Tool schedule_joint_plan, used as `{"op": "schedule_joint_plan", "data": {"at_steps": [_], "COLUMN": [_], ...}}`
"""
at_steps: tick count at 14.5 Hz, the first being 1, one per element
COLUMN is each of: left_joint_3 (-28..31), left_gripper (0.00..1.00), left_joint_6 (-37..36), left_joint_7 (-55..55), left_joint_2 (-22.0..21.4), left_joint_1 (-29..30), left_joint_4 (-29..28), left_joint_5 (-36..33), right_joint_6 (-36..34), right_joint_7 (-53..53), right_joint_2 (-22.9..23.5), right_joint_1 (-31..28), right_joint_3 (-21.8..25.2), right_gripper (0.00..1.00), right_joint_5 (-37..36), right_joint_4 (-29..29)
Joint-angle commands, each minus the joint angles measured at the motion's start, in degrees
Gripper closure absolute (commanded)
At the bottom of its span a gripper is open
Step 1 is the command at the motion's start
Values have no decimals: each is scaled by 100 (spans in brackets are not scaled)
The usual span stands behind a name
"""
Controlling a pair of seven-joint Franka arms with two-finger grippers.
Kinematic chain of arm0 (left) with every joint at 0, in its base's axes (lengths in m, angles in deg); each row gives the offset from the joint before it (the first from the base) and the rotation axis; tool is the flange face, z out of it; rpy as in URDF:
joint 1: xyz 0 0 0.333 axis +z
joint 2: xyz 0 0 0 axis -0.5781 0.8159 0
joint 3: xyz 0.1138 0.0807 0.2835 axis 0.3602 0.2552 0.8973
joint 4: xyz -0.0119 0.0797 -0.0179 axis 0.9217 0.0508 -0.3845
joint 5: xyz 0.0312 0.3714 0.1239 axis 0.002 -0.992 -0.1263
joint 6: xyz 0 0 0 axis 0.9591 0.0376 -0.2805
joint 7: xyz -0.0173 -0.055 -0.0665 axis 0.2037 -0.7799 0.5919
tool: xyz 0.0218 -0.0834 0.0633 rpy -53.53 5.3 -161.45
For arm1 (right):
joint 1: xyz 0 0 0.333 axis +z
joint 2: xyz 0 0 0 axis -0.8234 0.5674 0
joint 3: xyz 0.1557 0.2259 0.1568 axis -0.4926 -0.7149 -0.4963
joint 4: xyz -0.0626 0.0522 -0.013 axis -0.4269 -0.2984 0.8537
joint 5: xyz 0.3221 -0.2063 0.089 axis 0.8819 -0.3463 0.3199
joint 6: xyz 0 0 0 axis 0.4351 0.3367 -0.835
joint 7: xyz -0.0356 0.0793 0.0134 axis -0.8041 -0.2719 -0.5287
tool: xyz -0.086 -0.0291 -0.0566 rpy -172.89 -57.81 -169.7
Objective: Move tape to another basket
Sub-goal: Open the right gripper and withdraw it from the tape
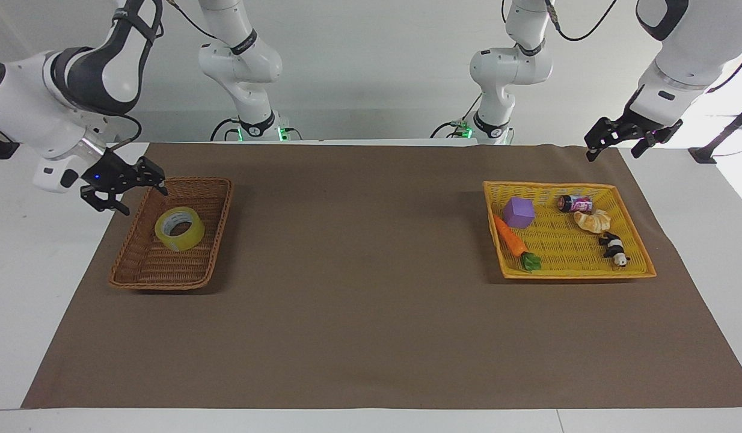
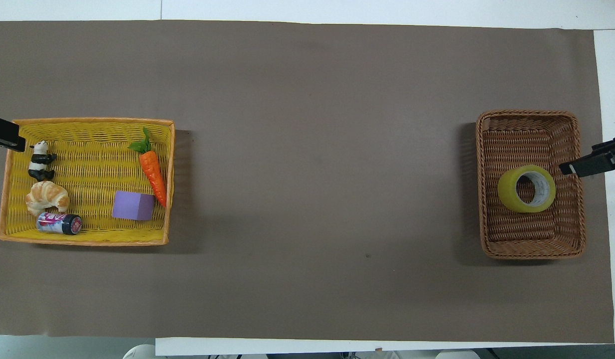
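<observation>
The tape [image 1: 188, 239] lies tilted inside the brown wicker basket [image 1: 166, 282], at the right arm's end of the table. It also shows in the overhead view [image 2: 507, 192], in the middle of the basket [image 2: 532, 252]. My right gripper [image 1: 145, 201] is open and empty. It is raised over the basket's outer rim, clear of the tape, and shows in the overhead view [image 2: 581, 162] at that rim. My left gripper [image 1: 610, 155] is open and empty, and waits in the air over the mat's corner by the yellow basket.
A shallow yellow wicker basket [image 1: 575, 274] stands at the left arm's end. It holds a carrot [image 1: 510, 239], a purple cube [image 1: 519, 211], a can [image 1: 574, 203], a croissant [image 1: 592, 221] and a panda figure [image 1: 614, 248]. A brown mat [image 1: 371, 313] covers the table.
</observation>
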Motion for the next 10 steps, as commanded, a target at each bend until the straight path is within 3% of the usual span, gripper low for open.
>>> {"op": "schedule_joint_plan", "data": {"at_steps": [1,6,10], "left_joint_3": [5,5,5], "left_gripper": [0,0,0], "left_joint_6": [-2,-2,-2], "left_joint_7": [35,35,35], "left_joint_2": [-160,-160,-160], "left_joint_1": [18,18,18], "left_joint_4": [-167,-167,-167], "left_joint_5": [24,24,24], "right_joint_6": [-581,-1822,-1832], "right_joint_7": [1296,2495,2670], "right_joint_2": [-237,237,247], "right_joint_1": [381,795,804], "right_joint_3": [-42,-104,-95], "right_gripper": [0,0,0], "right_joint_5": [-613,-906,-941], "right_joint_4": [-319,-1787,-1860]}}
